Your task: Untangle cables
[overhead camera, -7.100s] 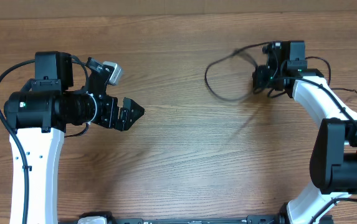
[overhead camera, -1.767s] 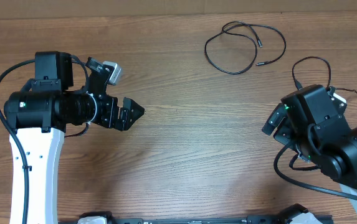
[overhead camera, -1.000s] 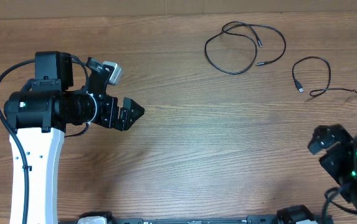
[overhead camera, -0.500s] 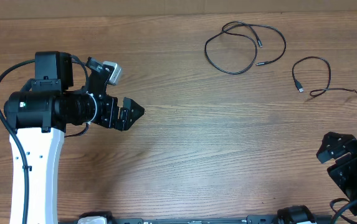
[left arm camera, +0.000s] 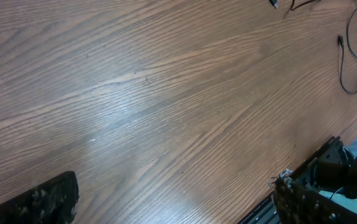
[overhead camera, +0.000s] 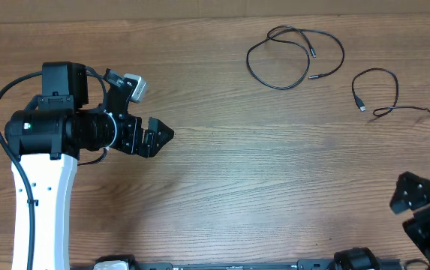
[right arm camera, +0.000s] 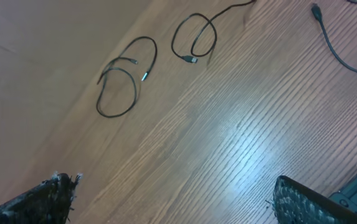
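The looped cable [overhead camera: 278, 87] lies curled in overlapping rings on the table [overhead camera: 237, 187], with both small plugs resting inside its outer curve. Just beside it, but not touching, the hooked cable [overhead camera: 396, 90] forms one open bend, with a plug at one end and a tail trailing toward the table's edge. Neither is held or touched by anything. Both lie well ahead of the right gripper [overhead camera: 413, 206], far beyond its fingertips. In the right wrist view, the hooked cable is the nearer one, roughly in line with the gap between the fingers [right arm camera: 47, 196]. The looped cable is further out and toward the finger on the left of that view. The right gripper's jaws are spread wide and hold nothing, with only bare wood between them. The left gripper [overhead camera: 160, 139] is much further from the two cables, which lie across a broad stretch of table. From its wrist camera only the plug end of the hooked cable shows, at the top edge right of centre, well ahead of the finger on the right of that view. Its fingers [left arm camera: 47, 199] are also fully parted and empty, hanging over plain wood grain and well apart from the right gripper.
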### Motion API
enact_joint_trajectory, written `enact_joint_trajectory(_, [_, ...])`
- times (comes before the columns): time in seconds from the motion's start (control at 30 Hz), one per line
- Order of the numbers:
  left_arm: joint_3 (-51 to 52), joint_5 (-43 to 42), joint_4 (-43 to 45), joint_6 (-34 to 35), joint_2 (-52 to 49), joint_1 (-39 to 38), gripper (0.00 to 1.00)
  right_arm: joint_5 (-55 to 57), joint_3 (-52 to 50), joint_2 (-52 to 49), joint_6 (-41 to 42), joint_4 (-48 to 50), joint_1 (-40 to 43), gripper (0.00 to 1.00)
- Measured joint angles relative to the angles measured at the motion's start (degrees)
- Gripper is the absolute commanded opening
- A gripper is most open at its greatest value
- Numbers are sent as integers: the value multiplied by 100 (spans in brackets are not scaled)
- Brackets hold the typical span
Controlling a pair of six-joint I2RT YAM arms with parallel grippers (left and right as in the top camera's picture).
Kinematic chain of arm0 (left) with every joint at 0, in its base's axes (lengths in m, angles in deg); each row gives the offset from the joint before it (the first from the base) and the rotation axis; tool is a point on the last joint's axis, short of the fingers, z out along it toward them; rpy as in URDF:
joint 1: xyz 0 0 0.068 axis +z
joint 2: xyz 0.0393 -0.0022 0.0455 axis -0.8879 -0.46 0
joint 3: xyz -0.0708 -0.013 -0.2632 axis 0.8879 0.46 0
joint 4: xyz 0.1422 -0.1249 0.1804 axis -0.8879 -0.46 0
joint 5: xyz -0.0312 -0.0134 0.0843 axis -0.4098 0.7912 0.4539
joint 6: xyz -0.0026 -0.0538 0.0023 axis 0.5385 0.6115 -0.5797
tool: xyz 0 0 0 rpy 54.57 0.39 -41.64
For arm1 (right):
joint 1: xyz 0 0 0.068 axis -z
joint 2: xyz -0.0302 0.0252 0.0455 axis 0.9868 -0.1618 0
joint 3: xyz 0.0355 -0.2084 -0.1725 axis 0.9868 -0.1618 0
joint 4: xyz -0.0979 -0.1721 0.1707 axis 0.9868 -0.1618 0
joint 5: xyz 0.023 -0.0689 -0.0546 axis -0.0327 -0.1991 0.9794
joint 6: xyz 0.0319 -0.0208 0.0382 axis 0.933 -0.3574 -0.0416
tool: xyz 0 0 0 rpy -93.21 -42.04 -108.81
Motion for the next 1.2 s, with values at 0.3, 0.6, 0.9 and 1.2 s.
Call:
enact_joint_trajectory(0.3, [0, 0, 2, 0, 0, 0, 100, 50, -284, 380, 0, 44, -2, 100])
enact_joint_trajectory(0.6, [0, 2, 4, 0, 0, 0, 100, 146, -1926, 1449, -2, 1893, 0, 100])
enact_joint_trajectory(0.9, [0, 2, 0, 0, 0, 0, 100, 101, -3825, 2702, -2, 3320, 210, 100])
enact_joint_trajectory(1.2, [0, 0, 0, 0, 0, 0, 99, 87, -5390, 3456, 4, 5012, 295, 100])
